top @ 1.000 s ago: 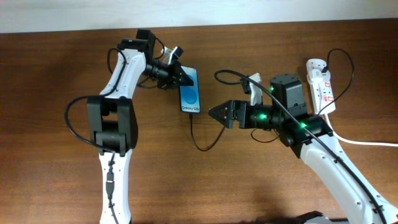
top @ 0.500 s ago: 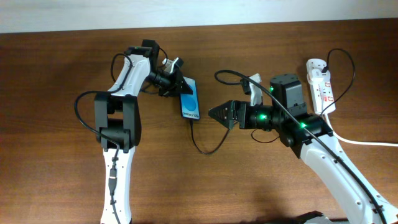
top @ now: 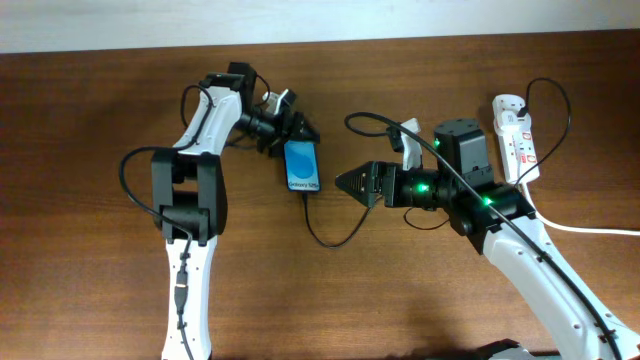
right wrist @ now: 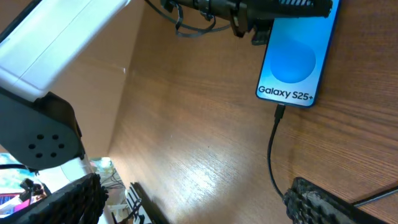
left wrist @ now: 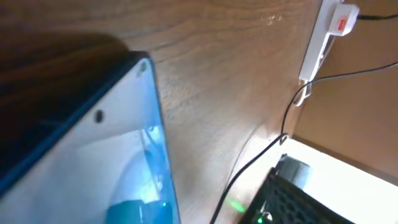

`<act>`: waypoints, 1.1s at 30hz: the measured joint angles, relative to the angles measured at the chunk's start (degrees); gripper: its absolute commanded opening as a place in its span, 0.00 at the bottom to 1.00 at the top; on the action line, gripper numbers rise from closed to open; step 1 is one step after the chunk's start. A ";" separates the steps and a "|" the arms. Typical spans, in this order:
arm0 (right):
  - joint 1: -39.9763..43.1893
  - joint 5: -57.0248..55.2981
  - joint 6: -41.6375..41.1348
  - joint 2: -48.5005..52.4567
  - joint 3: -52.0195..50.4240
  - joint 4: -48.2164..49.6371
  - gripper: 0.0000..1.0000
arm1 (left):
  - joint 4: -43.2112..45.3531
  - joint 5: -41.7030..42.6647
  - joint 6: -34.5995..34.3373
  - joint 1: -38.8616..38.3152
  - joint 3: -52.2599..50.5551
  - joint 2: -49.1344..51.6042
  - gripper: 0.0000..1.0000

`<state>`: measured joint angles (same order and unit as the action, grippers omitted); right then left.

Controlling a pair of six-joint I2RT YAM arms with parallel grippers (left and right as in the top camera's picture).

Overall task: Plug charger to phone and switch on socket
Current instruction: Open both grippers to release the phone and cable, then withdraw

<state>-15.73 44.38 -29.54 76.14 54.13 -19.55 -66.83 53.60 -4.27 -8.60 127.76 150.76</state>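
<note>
The phone (top: 302, 166) lies flat on the table with its blue screen up, and it fills the lower left of the left wrist view (left wrist: 93, 155). My left gripper (top: 297, 128) is at the phone's far end, its jaws spread open and holding nothing. The charger (top: 330, 238) is a thin black cable. Its connector (right wrist: 280, 112) sits at the phone's near end, under the "Galaxy" text. My right gripper (top: 340, 183) is open, just right of the phone and beside the cable. The socket (top: 515, 135) lies at the far right.
A thick white cord (top: 590, 229) runs from the socket off the right edge. The right arm's black wrist (top: 462, 150) stands between the phone and the socket. The left arm (top: 185, 190) stretches along the left side. The table's far edge (top: 400, 38) meets a white wall.
My left gripper's jaws have spread apart at the phone's far end. The phone has turned slightly and shifted a little left. The right arm has not moved.
</note>
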 measured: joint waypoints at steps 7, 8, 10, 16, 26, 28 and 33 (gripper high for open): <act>0.00 0.02 -0.02 0.00 0.00 -0.20 0.97 | -1.31 -1.95 -0.02 -0.44 0.90 -0.70 1.00; 0.00 0.02 0.02 0.00 0.00 -0.22 0.96 | -1.70 -3.15 -0.04 -0.52 0.98 -1.01 1.00; 0.00 0.02 -0.02 0.00 0.00 -0.22 0.97 | -2.38 -6.86 -0.13 -0.70 1.27 -1.70 1.00; 0.00 0.00 -0.02 0.00 0.00 -0.22 0.96 | -3.15 -13.35 -1.81 -1.53 1.90 -2.49 1.00; 0.00 -0.20 0.24 0.00 0.00 -0.22 0.97 | -6.99 -34.36 -5.07 -1.51 2.64 -4.22 1.00; 0.00 -0.22 1.03 0.00 0.00 -0.85 0.96 | -8.41 -39.67 -5.90 -1.44 3.06 -4.24 1.00; 0.00 -3.52 2.29 0.00 0.76 -6.19 0.97 | -19.96 -46.56 -6.08 1.05 14.80 -1.07 1.00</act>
<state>-15.73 40.86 -27.24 76.14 54.89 -25.74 -86.78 7.05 -10.35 -7.55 142.56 149.69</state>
